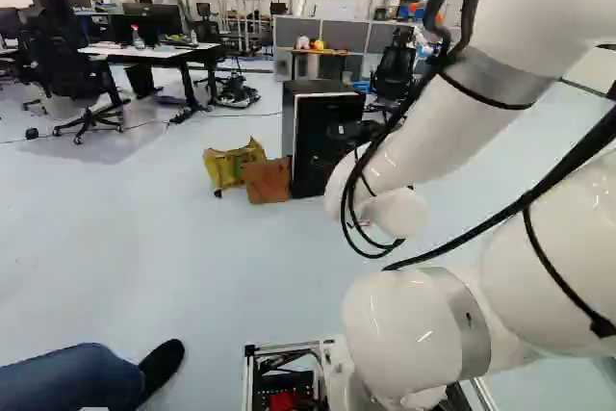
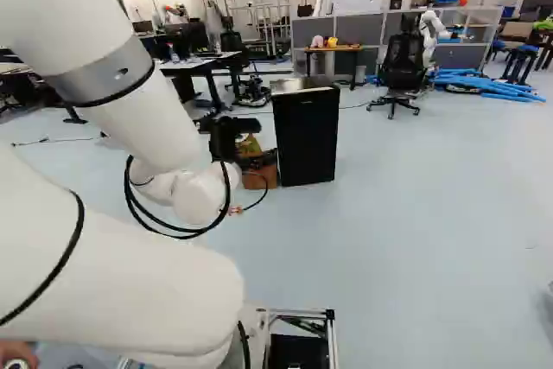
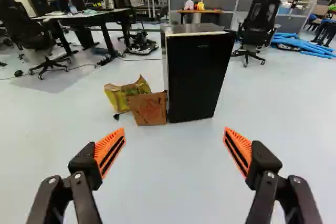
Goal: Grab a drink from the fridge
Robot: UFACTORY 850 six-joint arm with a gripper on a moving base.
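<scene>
Fridge (image 3: 197,77), just one, stands beside one brown cardboard piece (image 3: 149,109), ahead of my two wide-spread fingers (image 3: 85,166), whose orange pads only the wrist view shows.

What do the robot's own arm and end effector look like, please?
The arm is glossy white with rounded segments, grey bands and black cables strapped along it. The black end effector has two jointed fingers with ribbed orange pads.
</scene>
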